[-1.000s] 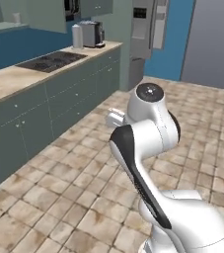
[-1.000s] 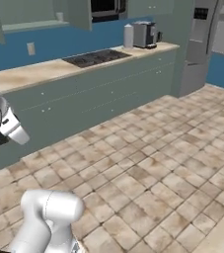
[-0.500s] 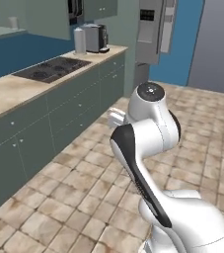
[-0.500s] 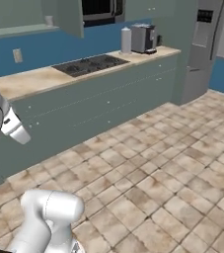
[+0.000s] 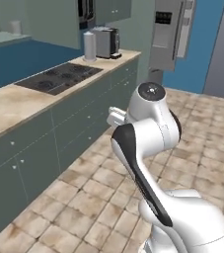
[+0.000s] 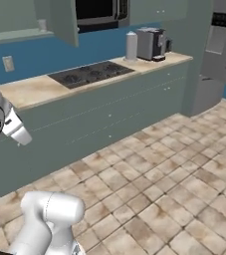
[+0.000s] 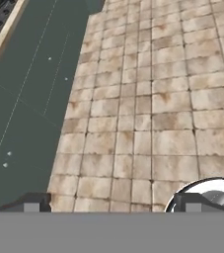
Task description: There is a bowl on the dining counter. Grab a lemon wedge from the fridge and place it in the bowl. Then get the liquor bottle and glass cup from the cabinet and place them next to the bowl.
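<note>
Since a second ago the base has driven closer to the fridge (image 5: pixel 170 34), which looks larger now. The jaws are spread and empty, and no lemon wedge is in sight.

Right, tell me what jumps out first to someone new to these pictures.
The robot's white arm stands folded in the foreground over the tan tiled floor. Beyond it runs a beige worktop with a black hob, and the tall grey fridge stands at its far end. The claw hangs open above bare tiles.

Even, soft rendered light; faint shadows; slightly blurry, no glare.
</note>
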### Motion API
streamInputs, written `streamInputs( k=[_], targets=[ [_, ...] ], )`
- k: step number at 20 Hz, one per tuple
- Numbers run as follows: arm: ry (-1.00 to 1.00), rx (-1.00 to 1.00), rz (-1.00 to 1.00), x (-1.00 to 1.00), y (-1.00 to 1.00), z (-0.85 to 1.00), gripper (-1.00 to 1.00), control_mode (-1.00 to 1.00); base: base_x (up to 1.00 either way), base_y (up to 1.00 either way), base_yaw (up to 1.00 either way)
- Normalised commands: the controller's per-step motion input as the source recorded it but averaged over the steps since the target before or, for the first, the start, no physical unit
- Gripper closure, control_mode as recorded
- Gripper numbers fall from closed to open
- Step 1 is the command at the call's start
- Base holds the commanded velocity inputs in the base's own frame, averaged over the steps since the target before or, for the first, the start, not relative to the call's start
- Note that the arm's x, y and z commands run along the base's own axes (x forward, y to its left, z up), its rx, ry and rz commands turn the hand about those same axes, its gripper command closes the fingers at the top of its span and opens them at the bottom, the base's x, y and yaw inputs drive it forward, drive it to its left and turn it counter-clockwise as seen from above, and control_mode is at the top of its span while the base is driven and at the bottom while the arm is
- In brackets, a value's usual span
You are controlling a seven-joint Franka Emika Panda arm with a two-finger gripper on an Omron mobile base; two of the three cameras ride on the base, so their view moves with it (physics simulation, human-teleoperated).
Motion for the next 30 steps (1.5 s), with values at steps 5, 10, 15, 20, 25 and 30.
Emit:
streamInputs(
  k=[5, 10, 15, 20, 25, 30],
  targets=[
    [0.00, 0.00, 0.00, 0.00, 0.00, 0.00, -1.00, 1.00, 1.00, 0.12, 0.16],
    [0.00, 0.00, 0.00, 0.00, 0.00, 0.00, -1.00, 1.00, 1.00, 0.13, 0.23],
    [0.00, 0.00, 0.00, 0.00, 0.00, 0.00, -1.00, 1.00, 0.99, 0.08, 0.30],
    [0.00, 0.00, 0.00, 0.00, 0.00, 0.00, -1.00, 1.00, 0.83, 0.04, 0.41],
    [0.00, 0.00, 0.00, 0.00, 0.00, 0.00, -1.00, 1.00, 0.64, 0.00, 0.48],
    [0.00, 0.00, 0.00, 0.00, 0.00, 0.00, -1.00, 1.00, 0.50, 0.00, 0.50]
  ],
)
